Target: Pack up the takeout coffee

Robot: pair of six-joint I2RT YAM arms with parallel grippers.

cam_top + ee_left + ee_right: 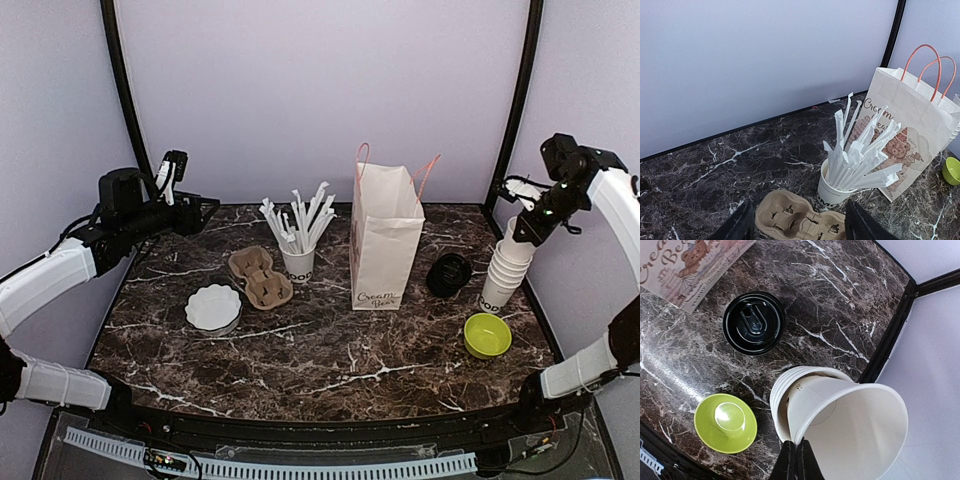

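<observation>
The right pincer (795,452) grips the rim of a light, crushable paper cup (855,435), tilted atop the stack (782,395); the left pincer (800,229) is open.

The light is bright and even; shadows on the marble worktop (330,350) are faint. In the right wrist view a pale sheen lies near its front edge, and the black lid (754,322) glints.

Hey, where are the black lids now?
The black lids sit, in the top view, on the table's right side, between the paper bag and the cup stack, behind the green bowl.
</observation>
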